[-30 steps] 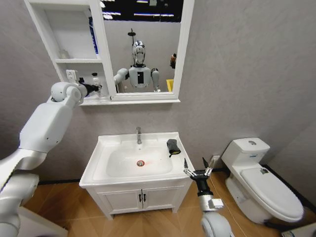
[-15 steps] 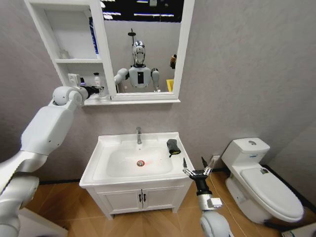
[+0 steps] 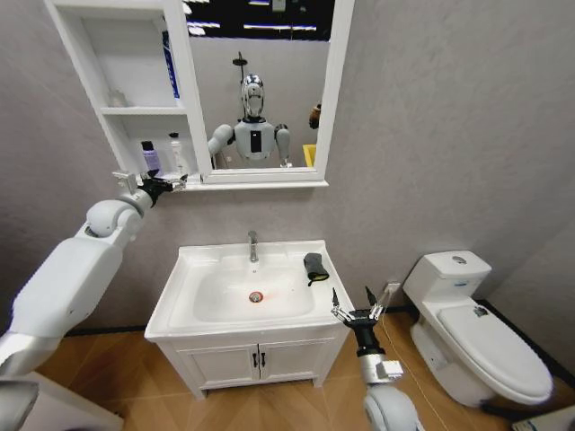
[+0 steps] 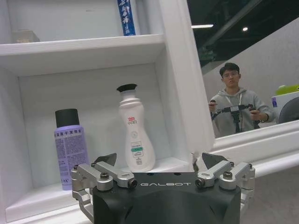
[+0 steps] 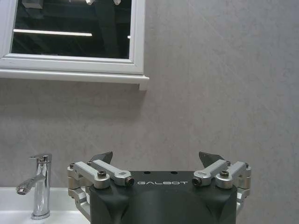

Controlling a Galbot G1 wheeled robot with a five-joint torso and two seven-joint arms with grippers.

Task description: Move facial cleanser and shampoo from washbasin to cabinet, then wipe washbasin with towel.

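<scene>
Both bottles stand on the lowest shelf of the cabinet (image 3: 117,54) at the upper left of the head view: a purple bottle (image 3: 150,158) with a black cap and, just beside it, a white bottle (image 3: 175,153) with a dark cap, upright and apart from each other. The left gripper (image 3: 151,184) hangs just in front of that shelf's edge, jaws spread wide and holding nothing; in the left wrist view its fingers (image 4: 104,161) sit below and clear of the white bottle (image 4: 135,135) and the purple bottle (image 4: 69,141).

The placing part looks finished, so the step in hand is most likely pulling the left arm clear. Done well, that means drawing straight back from the shelf without lifting, so the open fingers do not clip either bottle or the mirror frame.

The dark towel (image 3: 314,266) lies on the right rim of the washbasin (image 3: 193,265), at the centre of the frame beside the tap (image 3: 252,245). The right gripper (image 3: 356,311) waits near the basin's front right corner, jaws wide and empty, well placed to reach the towel.
</scene>
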